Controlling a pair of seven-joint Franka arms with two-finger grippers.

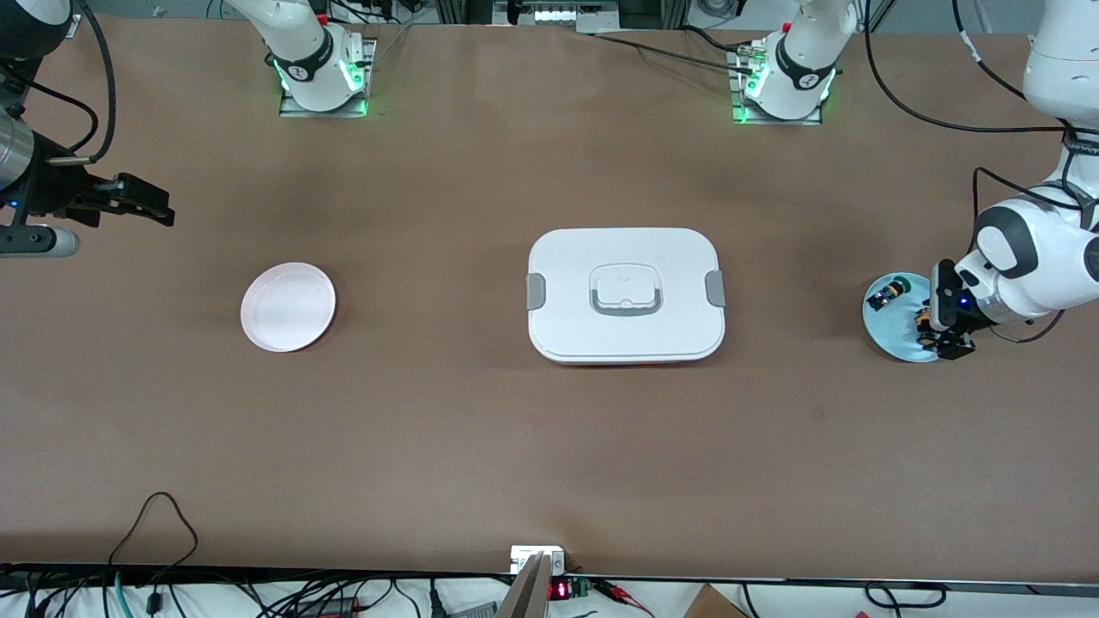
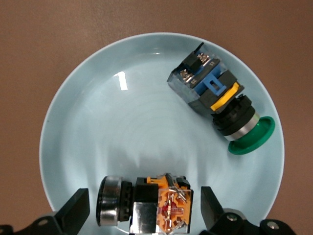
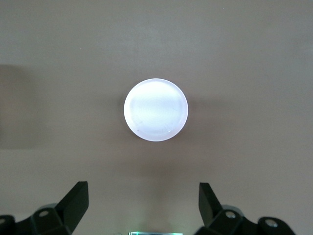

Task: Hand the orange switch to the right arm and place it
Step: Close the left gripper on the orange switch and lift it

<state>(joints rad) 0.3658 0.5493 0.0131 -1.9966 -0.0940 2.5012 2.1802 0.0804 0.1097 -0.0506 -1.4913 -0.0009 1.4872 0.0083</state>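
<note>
The orange switch (image 2: pixel 146 203), with its black body, silver ring and orange back, lies on its side on a light blue plate (image 2: pixel 98 122) at the left arm's end of the table. My left gripper (image 2: pixel 144 205) is down over it, open. One finger (image 2: pixel 76 210) stands at each end of the switch, with a small gap on both sides. In the front view the left gripper (image 1: pixel 938 319) covers most of the orange switch (image 1: pixel 921 320). My right gripper (image 1: pixel 150 206) hangs open and empty over the right arm's end of the table, waiting.
A second switch (image 2: pixel 220 98) with a blue body and green cap lies on the same blue plate (image 1: pixel 893 330). A white plate (image 1: pixel 288 306) sits toward the right arm's end. A white lidded box (image 1: pixel 627 296) stands mid-table.
</note>
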